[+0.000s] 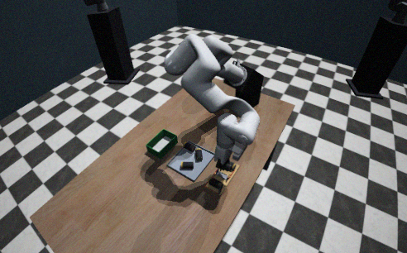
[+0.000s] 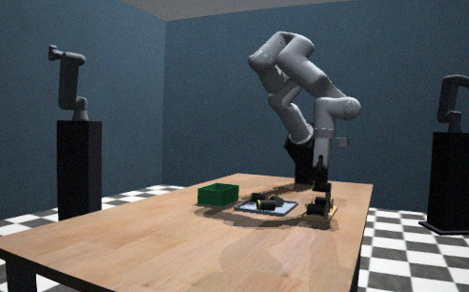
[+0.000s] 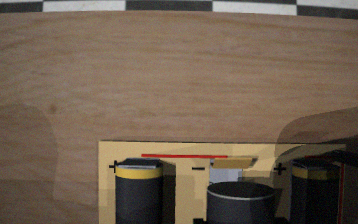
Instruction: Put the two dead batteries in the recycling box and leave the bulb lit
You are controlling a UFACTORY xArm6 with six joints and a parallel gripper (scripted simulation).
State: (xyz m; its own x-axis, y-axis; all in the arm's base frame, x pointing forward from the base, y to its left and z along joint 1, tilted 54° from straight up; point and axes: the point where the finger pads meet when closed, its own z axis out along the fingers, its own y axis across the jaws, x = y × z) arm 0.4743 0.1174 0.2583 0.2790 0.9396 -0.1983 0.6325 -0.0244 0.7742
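Note:
My gripper [image 1: 222, 163] [image 2: 321, 185] [image 3: 241, 220] is shut on a dark battery [image 2: 322, 186] [image 3: 241, 202] and holds it above the holder's middle slot. The wrist view shows its plain dark end with a pale rim. The tan holder [image 3: 107, 156] has one battery [image 3: 139, 202] [image 1: 215, 184] [image 2: 316, 209] in one outer slot and another battery [image 3: 315, 200] in the other. A minus mark stands beside the middle slot's upper contact [image 3: 232, 163]. Three batteries [image 1: 189, 145] [image 1: 198, 155] [image 1: 187, 165] lie on the grey-blue tray [image 1: 194, 176]. The bulb cannot be made out.
The green box [image 1: 157, 154] [image 2: 218, 196] stands upright beyond the tray, with a pale patch on its floor and no battery visible inside. The holder lies near the long edge of the wooden table [image 1: 115, 186] [image 2: 166, 239]. The arm's shadow darkens the holder.

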